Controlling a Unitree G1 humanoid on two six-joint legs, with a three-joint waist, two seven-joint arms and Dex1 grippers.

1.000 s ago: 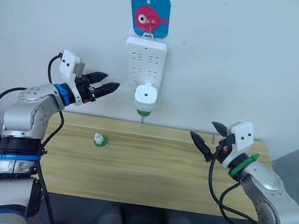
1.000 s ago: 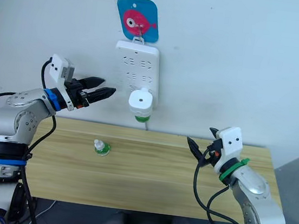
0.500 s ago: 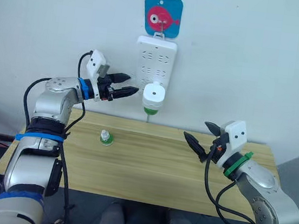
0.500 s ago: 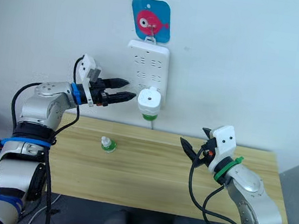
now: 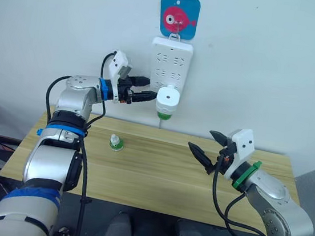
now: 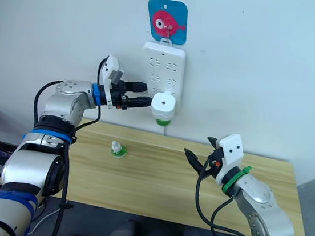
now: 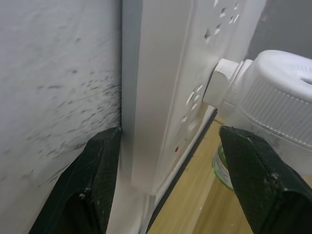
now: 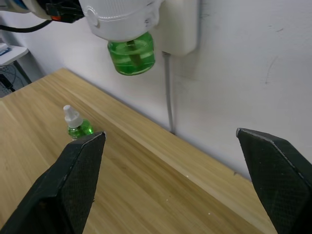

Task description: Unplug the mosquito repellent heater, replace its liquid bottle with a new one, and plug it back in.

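The mosquito repellent heater (image 5: 168,98) is plugged into the lower part of a long white power strip (image 5: 170,62) that hangs on the wall above the far edge of the table (image 5: 156,178), under a blue square hook plate with a pink fish (image 5: 179,17). A green liquid bottle (image 5: 166,115) sits screwed into the heater's underside, and the strip's grey cord (image 8: 169,92) drops behind the table's far edge. The left hand (image 5: 146,89) is raised at heater height beside the strip, its two black fingers (image 5: 143,82) spread apart and pointing at the heater; one fingertip is just beside the heater's white body, though contact cannot be made out. In the left wrist view the fingers (image 7: 92,187) straddle the strip's side edge, one close to the wall and the other near the heater's ribbed cap, with nothing gripped between them. A spare liquid bottle (image 5: 116,143) with a white cap and green base stands upright on the table towards the left end, nearer the far edge than the near one, well apart from both hands. The right hand (image 5: 207,147) hovers above the table's right half, fingers (image 5: 198,153) wide open and empty, pointing towards the table's middle, well apart from the heater. The right wrist view looks past its open fingers (image 8: 78,180) at the heater's green bottle and the spare bottle on the wood.
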